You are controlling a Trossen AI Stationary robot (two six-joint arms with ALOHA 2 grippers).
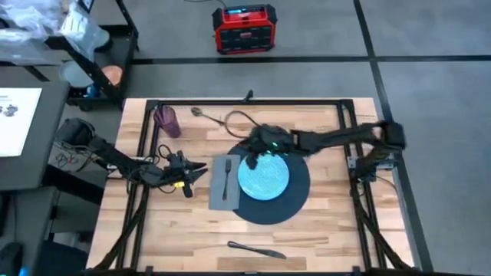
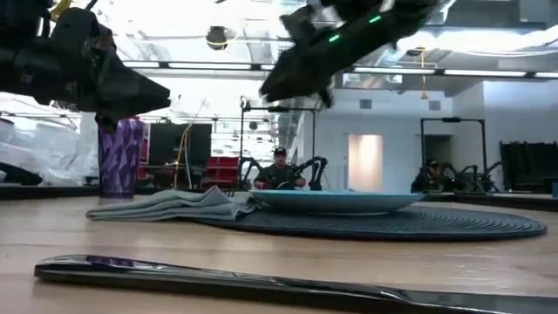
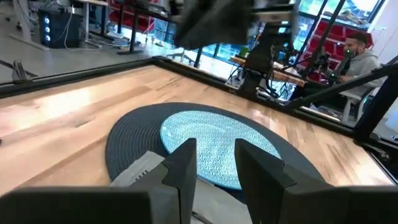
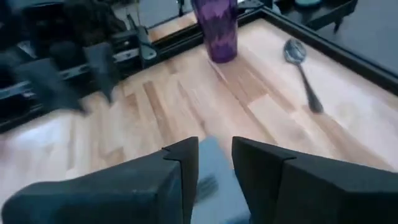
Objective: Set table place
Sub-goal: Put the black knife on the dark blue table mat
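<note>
behind the plate (image 2: 336, 201), the low and left wrist views each show a seated person (image 2: 279, 172); both grippers' fingers parted, empty.

The tabletop (image 1: 192, 230) is a rectangle of light wood planks with a black rail frame along its edges. The mat (image 1: 295, 201), round, flat and dark navy-black with fine concentric ribbing, lies flat just right of the tabletop's centre.
</note>
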